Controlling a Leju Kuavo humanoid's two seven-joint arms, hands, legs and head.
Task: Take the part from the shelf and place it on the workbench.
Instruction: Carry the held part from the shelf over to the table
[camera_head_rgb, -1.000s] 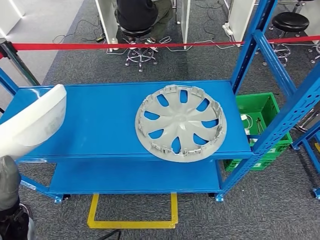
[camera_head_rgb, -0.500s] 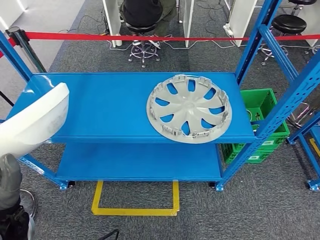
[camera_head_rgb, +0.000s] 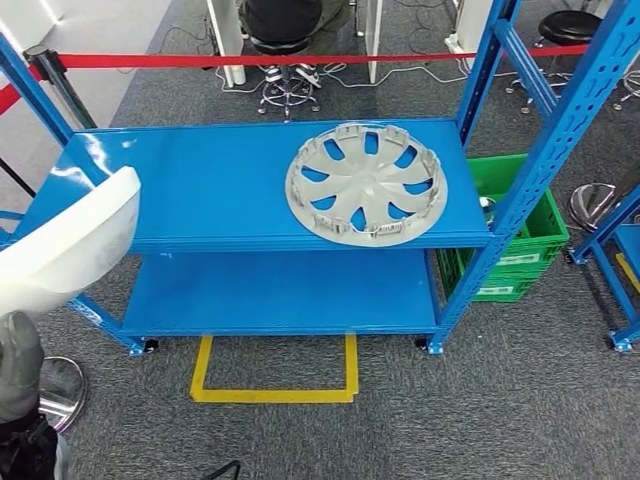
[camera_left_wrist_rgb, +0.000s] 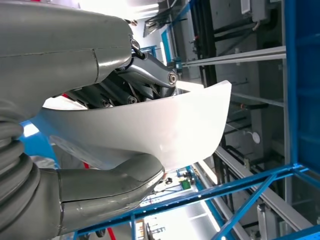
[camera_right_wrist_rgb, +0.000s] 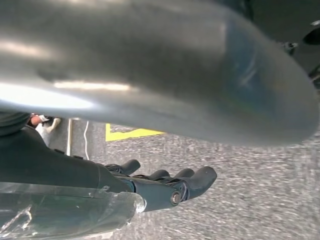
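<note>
While the camera is backing from the shelf (camera_head_rgb: 226, 190), the left hand (camera_left_wrist_rgb: 113, 140) is gripping the white part (camera_head_rgb: 72, 245), carrying it off; the right hand (camera_right_wrist_rgb: 166, 185) hangs, holding nothing.

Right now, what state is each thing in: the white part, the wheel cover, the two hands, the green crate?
White part: held in the left hand, off the shelf.
Wheel cover: lying flat on the upper shelf, untouched.
Left hand: grips the white part.
Right hand: holds nothing, hanging over the floor.
Green crate: on the floor beside the shelf, open-topped.
</note>
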